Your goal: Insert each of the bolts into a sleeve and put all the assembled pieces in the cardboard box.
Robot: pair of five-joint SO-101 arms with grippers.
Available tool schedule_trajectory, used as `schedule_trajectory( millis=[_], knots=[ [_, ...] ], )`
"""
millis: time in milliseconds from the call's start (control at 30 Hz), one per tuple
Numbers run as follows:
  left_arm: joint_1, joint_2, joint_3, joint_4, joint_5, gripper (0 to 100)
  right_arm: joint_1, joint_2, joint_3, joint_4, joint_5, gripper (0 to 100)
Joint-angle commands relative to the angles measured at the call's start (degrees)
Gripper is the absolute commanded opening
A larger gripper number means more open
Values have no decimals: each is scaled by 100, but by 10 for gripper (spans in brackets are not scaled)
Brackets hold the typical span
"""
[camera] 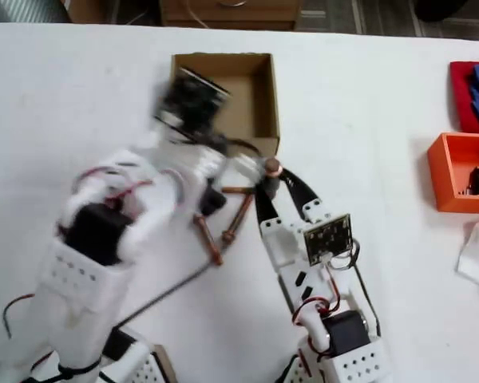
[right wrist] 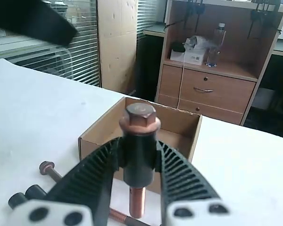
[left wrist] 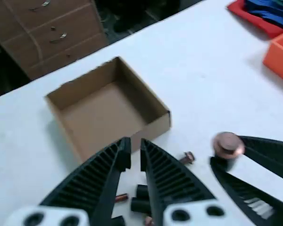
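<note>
Wooden drawer cabinet [right wrist: 205,89] and slatted window blinds [right wrist: 61,52] stand behind the white table [right wrist: 33,103].

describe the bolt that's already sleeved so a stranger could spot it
Find the cardboard box; by its near corner the right gripper holds one bolt. It alone stands upright in a black sleeve; the other bolts lie bare on the table.

The cardboard box [camera: 241,100] is matt brown paperboard with rough-cut edges. Near it, a glossy copper-toned metal bolt [right wrist: 140,117] sits in a matt black sleeve [right wrist: 137,160], above the smooth white table [camera: 367,96].
</note>
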Motion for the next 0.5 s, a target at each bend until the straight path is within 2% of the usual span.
schedule_trajectory(
  millis=[0, 133, 267, 467],
  knots=[
    [-1204, -79, -145, 123, -88, 58, 57, -101, -202, 171, -18, 23],
    [-2251, -79, 365, 598, -114, 60, 57, -110, -246, 505, -26, 23],
    [-3138, -53, 927, 589, -123, 61, 57, -75, -360, 822, -9, 23],
    [-3719, -26, 2264, 62, -897, 61, 57, -57, -1169, 1974, 9, 23]
  ],
)
